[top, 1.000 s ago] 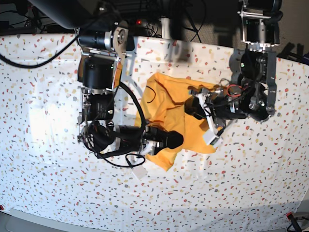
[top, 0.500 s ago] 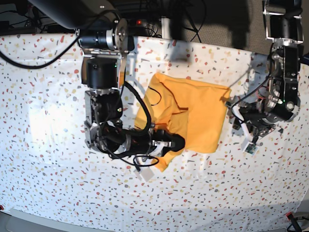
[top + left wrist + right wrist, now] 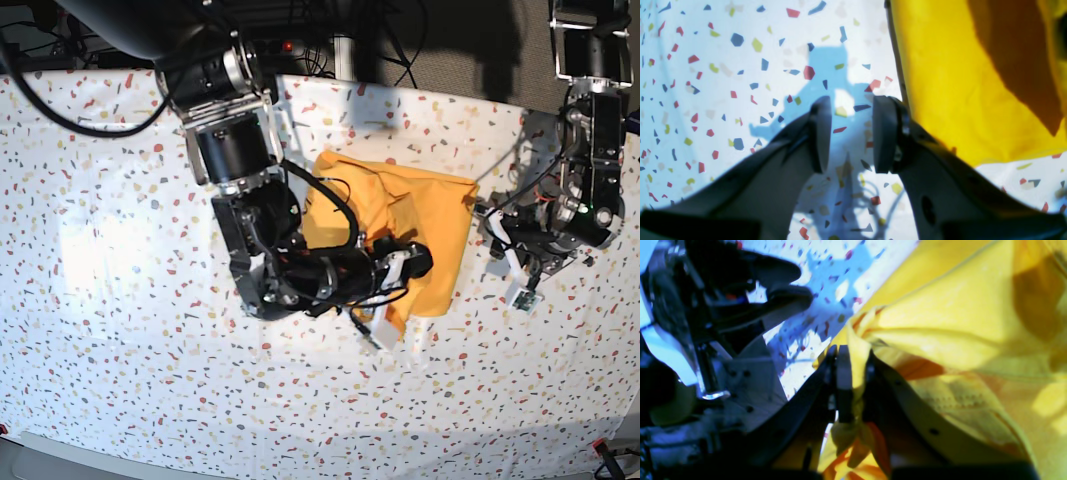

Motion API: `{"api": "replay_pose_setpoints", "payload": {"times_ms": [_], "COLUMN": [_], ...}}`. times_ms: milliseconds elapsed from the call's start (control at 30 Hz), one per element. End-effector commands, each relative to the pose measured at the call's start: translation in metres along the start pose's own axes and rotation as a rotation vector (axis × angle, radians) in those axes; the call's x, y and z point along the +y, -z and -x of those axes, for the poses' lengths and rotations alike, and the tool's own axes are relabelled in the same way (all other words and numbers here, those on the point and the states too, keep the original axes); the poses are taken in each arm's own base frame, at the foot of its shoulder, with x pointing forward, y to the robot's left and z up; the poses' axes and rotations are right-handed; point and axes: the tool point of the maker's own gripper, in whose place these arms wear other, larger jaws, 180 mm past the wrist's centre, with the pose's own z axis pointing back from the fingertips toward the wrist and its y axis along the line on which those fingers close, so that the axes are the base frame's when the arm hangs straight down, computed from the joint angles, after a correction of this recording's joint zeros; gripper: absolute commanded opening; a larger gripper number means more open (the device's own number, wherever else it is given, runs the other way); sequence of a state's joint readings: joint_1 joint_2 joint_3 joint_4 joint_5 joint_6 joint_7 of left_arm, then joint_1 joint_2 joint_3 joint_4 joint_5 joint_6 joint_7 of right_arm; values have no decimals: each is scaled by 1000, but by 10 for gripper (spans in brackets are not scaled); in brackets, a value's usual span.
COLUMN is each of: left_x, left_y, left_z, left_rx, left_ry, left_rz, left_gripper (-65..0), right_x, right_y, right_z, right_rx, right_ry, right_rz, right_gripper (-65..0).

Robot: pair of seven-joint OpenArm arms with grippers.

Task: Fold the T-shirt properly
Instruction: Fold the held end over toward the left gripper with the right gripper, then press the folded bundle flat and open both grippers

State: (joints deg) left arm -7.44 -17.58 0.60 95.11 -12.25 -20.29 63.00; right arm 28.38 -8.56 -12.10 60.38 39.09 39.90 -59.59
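The orange-yellow T-shirt (image 3: 435, 215) lies partly folded in the middle of the speckled tablecloth (image 3: 110, 260). My right gripper (image 3: 412, 263) is shut on a bunched edge of the T-shirt (image 3: 940, 316) and holds it over the shirt's lower part; the pinch shows in the right wrist view (image 3: 853, 373). My left gripper (image 3: 490, 228) is open and empty, just off the shirt's right edge. In the left wrist view the left gripper (image 3: 851, 133) hangs over bare cloth with the T-shirt (image 3: 957, 83) beside its right finger. No lettering shows.
The right arm's black body and cables (image 3: 250, 190) lie across the shirt's left side. The left arm (image 3: 590, 150) stands at the table's right. The table's back edge (image 3: 400, 95) borders dark equipment. The left gripper's fingers (image 3: 783, 293) show in the right wrist view.
My left gripper drew off to the right. My right gripper has carried the shirt's lower edge rightward across the shirt.
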Motion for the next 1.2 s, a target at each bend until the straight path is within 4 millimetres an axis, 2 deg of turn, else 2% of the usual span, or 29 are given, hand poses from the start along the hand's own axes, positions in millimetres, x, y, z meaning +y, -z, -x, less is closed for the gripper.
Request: {"api": "replay_pose_setpoints", "payload": {"times_ms": [0,200,300,367,500,600,700,800,933,1033,1167], "left_x": [7,7,8,8,8,8,8,8,7,-8,-36], "left_y": [-5,-5,-5,-5,-5,-5,-5,-5,-6,-6,-9], "left_z": [-13,-8,-7,-7,-7,-7,-8,-15,-22,-26,-22], "left_rx": [-40,-13,-6,-7,-6,-6,-13,-48,-89,-110,-101], "left_ry": [5,7,9,9,9,9,9,9,6,-38,-111], "left_rz": [-16,-19,-24,-24,-24,-24,-24,-23,-17,68,223], "left_gripper": [-448,-448,-448,-448,-448,-448,-448,-448,-448,-448,-448], "right_x": [9,18,32,45,65,69,49,8,-54,-75,-103], "right_y": [-4,-4,-7,-11,-23,-28,-30,-40,-68,-79,-92], "right_z": [-30,-38,-49,-60,-78,-84,-88,-93,-93,-89,-64], "right_rx": [-74,-119,-181,-235,-334,-341,-301,-259,-236,-264,-211], "right_ry": [-41,-27,15,53,124,122,59,-13,-35,-15,-36], "right_rz": [-17,-60,-145,-220,-360,-382,-272,-63,208,282,387], "right_gripper": [-650,-650,-460,-405,-404,-404,-405,-405,-406,-406,-406]}}
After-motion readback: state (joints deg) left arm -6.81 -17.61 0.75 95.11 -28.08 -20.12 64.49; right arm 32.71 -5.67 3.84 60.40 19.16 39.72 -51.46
